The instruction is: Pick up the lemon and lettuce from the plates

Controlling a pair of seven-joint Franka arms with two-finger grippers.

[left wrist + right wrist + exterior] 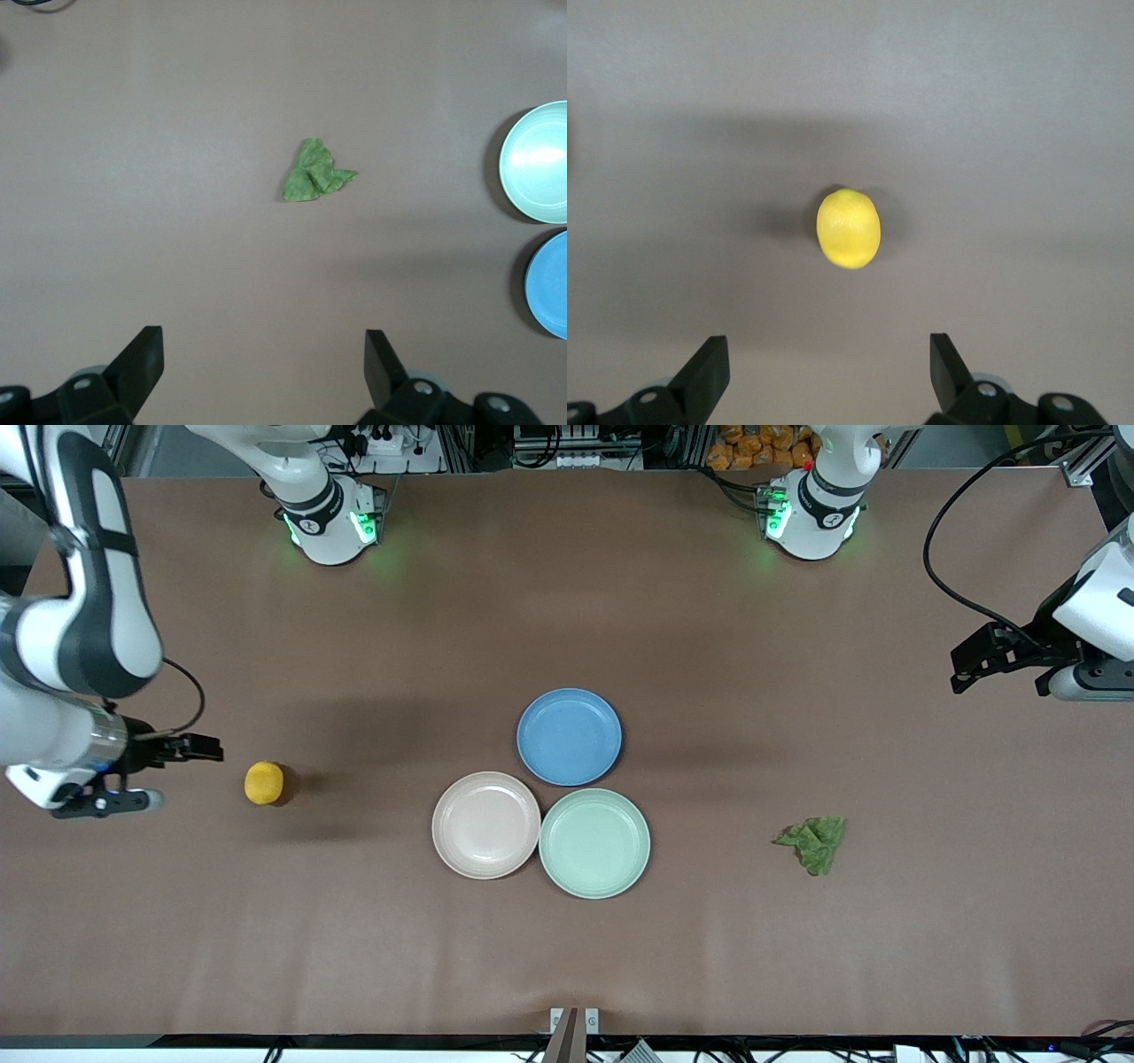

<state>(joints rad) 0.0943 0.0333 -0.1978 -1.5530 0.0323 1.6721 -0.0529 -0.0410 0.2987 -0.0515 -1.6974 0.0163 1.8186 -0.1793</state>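
The lemon (264, 783) lies on the bare table toward the right arm's end, off any plate; it also shows in the right wrist view (849, 227). The lettuce (813, 843) lies on the table toward the left arm's end; it also shows in the left wrist view (314, 172). The beige-pink plate (486, 825) and the mint green plate (594, 842) touch mid-table, both empty. My right gripper (199, 749) (830, 359) is open and empty, raised beside the lemon. My left gripper (966, 671) (264, 354) is open and empty, raised over bare table near the lettuce.
An empty blue plate (569, 736) sits against the other two, farther from the front camera. The mint plate (536, 162) and blue plate (549, 285) show at the edge of the left wrist view. A black cable (957, 558) hangs by the left arm.
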